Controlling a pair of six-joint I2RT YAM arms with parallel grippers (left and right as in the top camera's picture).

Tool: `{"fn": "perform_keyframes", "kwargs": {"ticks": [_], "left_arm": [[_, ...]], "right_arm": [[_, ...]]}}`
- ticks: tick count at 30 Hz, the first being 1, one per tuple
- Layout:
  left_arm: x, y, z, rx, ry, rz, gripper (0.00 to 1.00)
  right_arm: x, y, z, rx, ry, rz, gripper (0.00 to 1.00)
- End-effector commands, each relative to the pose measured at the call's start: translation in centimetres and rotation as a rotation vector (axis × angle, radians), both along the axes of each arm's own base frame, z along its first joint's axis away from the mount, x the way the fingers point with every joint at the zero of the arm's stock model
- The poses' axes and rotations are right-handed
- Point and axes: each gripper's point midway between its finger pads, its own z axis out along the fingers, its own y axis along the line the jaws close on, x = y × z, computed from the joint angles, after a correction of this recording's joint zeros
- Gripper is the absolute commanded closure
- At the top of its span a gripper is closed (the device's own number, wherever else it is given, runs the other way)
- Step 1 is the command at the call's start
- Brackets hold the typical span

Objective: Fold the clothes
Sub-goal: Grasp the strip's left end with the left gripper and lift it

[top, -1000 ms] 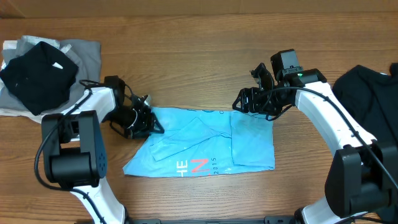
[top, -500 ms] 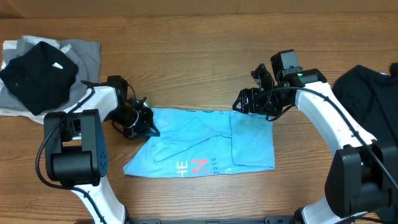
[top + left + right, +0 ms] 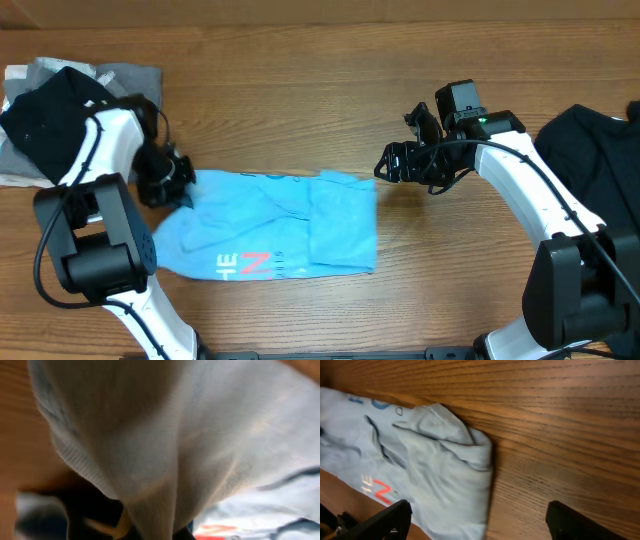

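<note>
Claws first: my left claw point(image 3: 168, 183) is clamped shut on the left edge of the light blue T-shirt point(image 3: 270, 225). The left wrist view is basically just bunched blue cloth draped right over the lens.

A second ago that claw was only closing. Now it's shut and has hauled the whole shirt sideways toward my left. The shirt lies left of centre on the surface point(image 3: 320, 70), part folded, with its right side lapped over. The coral and white lettering point(image 3: 250, 264) faces up near the front edge.

My right claw point(image 3: 388, 163) is in the same spot, but its jaws have spread a bit wider. They're open and empty, hanging over bare wood. The shirt's right edge has slid out from under it and now sits just beside it.

Reads to me like a reposition drag, not an actual fold, and the cloth looks rumpled near the grip. I'd guess it needs smoothing before the next fold.

The pile point(image 3: 60, 115) of grey and black stuff sits just beyond my left claw. The black garment point(image 3: 590, 150) is way over on the right, so there's plenty left to do.
</note>
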Motion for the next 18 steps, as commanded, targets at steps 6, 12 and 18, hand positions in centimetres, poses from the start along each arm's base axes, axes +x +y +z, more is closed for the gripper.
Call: {"fn": "perform_keyframes", "kwargs": {"ticks": [6,12,18], "left_arm": [[3.5,-1.1,5.9,0.067,-0.077,-0.047,0.96],[4.4,-6.5,8.6,0.065,-0.119,-0.199,0.96],[3.6,-12.4,9.4,0.053,-0.128,-0.366,0.96]], "right_arm": [[1.3,-2.6,-0.2,-0.154,-0.044,-0.110,0.06],[2.1,-4.9,-0.5,-0.200,-0.046,-0.191,0.04],[2.3,-8.3,-0.8,-0.207,-0.010,-0.280,0.04]]}}
